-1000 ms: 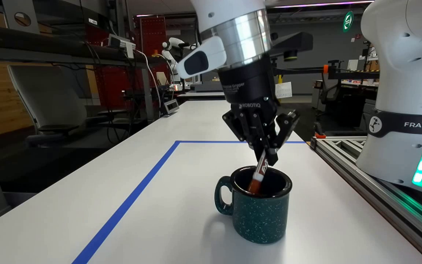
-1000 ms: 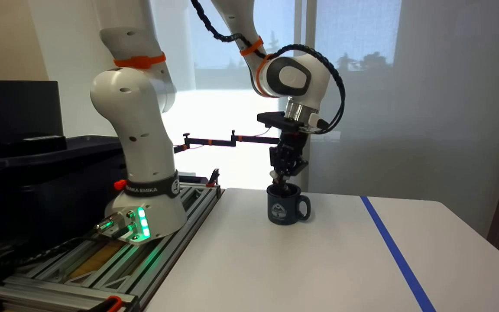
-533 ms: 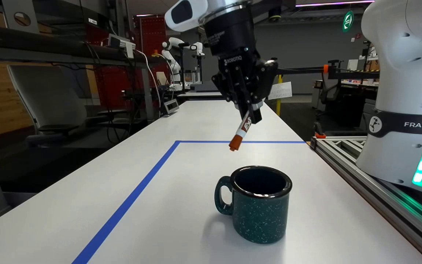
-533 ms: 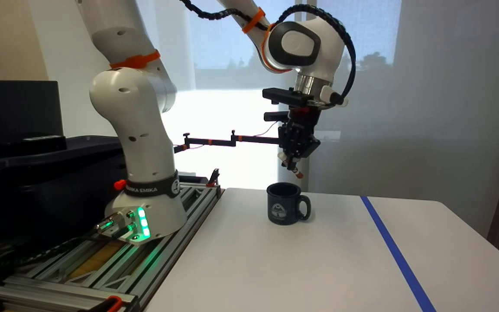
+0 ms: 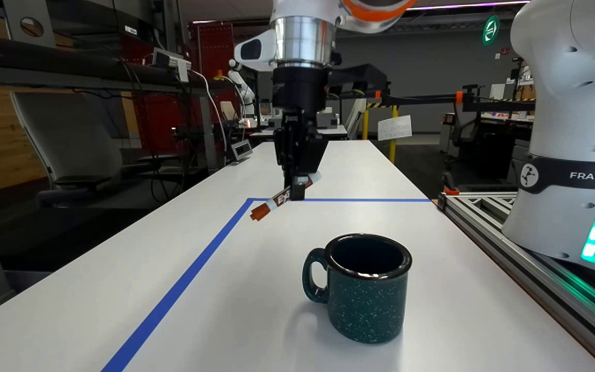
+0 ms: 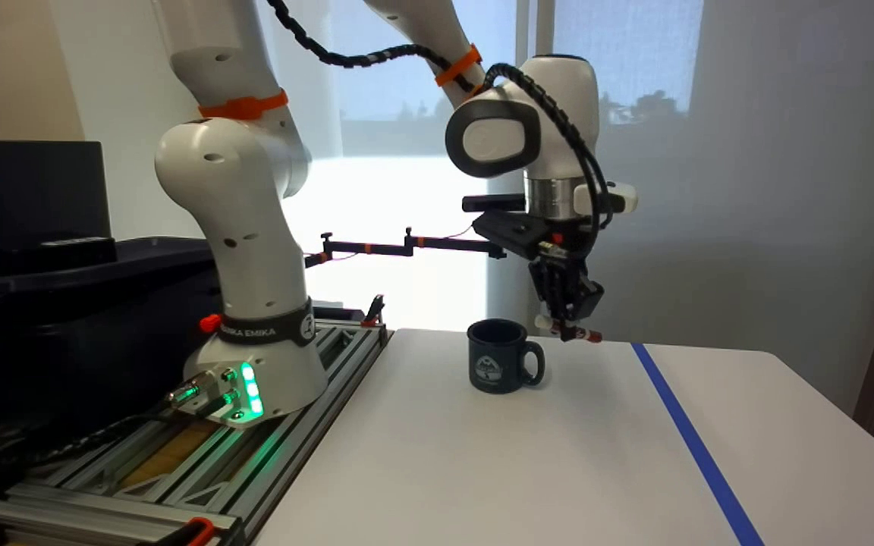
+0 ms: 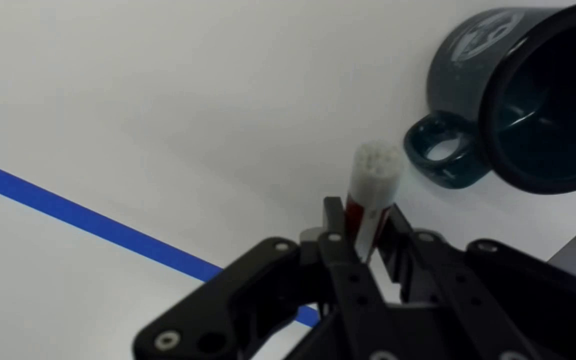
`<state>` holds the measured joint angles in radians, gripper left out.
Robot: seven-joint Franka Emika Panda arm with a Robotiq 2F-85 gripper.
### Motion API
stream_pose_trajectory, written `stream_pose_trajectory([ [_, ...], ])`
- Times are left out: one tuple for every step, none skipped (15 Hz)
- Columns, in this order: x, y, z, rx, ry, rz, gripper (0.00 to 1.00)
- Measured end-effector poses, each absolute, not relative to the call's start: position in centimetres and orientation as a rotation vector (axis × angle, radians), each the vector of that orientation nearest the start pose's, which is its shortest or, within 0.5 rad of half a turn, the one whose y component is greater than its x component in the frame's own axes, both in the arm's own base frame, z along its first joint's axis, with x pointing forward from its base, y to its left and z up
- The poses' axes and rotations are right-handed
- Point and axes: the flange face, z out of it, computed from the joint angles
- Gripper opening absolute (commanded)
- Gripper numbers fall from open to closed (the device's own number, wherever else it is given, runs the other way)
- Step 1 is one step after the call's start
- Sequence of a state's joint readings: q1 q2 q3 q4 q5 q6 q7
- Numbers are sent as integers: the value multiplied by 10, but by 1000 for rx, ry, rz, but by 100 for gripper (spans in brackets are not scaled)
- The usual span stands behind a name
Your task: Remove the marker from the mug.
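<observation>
In an exterior view, the left worktop [image 5: 96, 289] edge slants toward two o'clock, the marker [image 5: 278, 199] points to eight, pinched in the fingers [image 5: 297, 194], and, past open room, the mug [image 5: 367, 305] sits at five, a "FRANKA" band [image 5: 571, 180] at three.

Looking like robotics lab: jointed white Franka arm [image 6: 243, 227] standing on silvery metal frame [image 6: 281, 455], 2nd white jointed arm [image 5: 245, 89] showing in bkgd, blk rectangular laptop [image 6: 35, 189] sitting nr.

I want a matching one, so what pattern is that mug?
The mug is dark green with pale speckles, clearest in an exterior view.
</observation>
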<state>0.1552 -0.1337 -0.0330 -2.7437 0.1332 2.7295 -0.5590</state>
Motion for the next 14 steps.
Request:
stream_pose_trajectory([
  [404, 40, 263, -2983, -843, -261, 5],
  [406, 36, 253, -2991, -828, -312, 5],
  [408, 33, 241, -2999, -816, -348, 5],
  [407, 30, 227, -3008, -810, -359, 5],
  [405, 28, 213, -3016, -808, -355, 5],
  [402, 28, 200, -3021, -812, -336, 5],
  [400, 29, 189, -3022, -820, -312, 5],
  [398, 30, 178, -3021, -831, -289, 5],
  [396, 32, 169, -3017, -844, -267, 5],
  [395, 32, 161, -3016, -852, -253, 5],
  [395, 32, 155, -3016, -857, -250, 5],
  [395, 31, 151, -3015, -863, -244, 45],
  [395, 29, 146, -3016, -865, -231, 47],
  [395, 27, 142, -3020, -864, -219, 53],
])
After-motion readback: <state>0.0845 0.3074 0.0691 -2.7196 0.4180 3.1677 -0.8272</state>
